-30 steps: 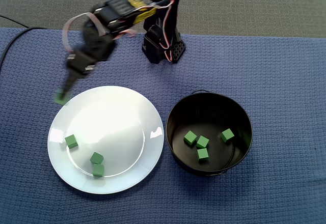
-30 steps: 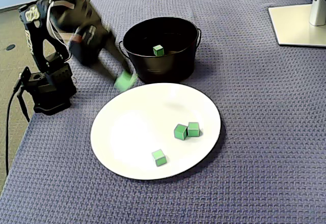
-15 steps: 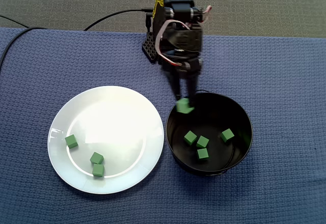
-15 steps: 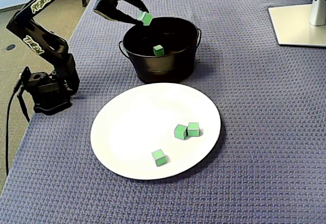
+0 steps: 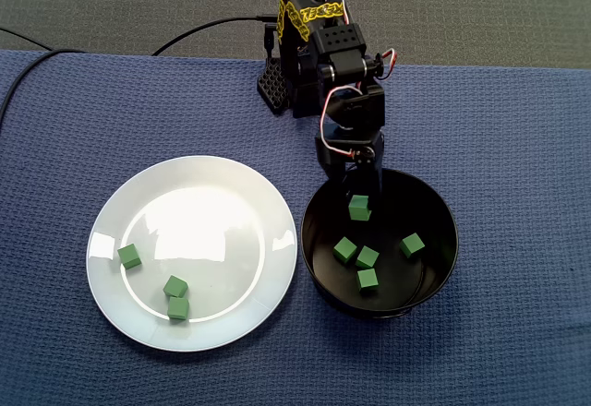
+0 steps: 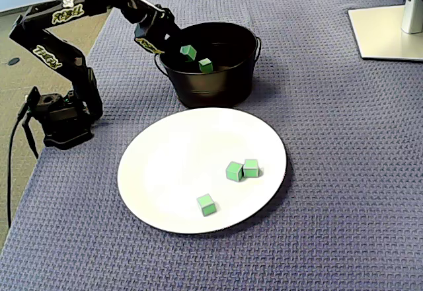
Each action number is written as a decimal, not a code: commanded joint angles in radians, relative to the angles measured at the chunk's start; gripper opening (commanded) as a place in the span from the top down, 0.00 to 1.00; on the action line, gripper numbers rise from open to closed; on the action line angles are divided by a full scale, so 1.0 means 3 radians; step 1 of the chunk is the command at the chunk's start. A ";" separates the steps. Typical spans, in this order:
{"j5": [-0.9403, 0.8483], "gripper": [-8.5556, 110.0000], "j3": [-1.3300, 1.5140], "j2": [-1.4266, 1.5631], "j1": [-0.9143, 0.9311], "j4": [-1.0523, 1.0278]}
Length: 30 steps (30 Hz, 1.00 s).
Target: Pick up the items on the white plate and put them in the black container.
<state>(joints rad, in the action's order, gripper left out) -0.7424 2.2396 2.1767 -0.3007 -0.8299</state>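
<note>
Gripper [image 5: 359, 194] of the black arm [image 5: 319, 37] dips just inside the back rim of the round black metal bucket [image 5: 443, 268], with a small green cube [image 5: 359, 208] at its tips, whether pinched or loose I cannot tell, while four similar cubes [image 5: 367, 258] lie inside the bucket and three others [image 5: 175, 286] sit on the round white plate [image 5: 212, 221] beside it.

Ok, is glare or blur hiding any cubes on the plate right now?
No. In a fixed view, glare whitens the middle of the white plate, clear of its three green cubes; in a fixed view the plate is evenly lit and the cubes sharp. Nothing is motion-blurred in either.
</note>
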 commanded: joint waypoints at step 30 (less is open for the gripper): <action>0.2281 0.62 -0.3186 -0.1713 0.2869 -0.2633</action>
<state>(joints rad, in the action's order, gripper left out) -0.1074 1.3913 1.7549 0.4786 -1.5877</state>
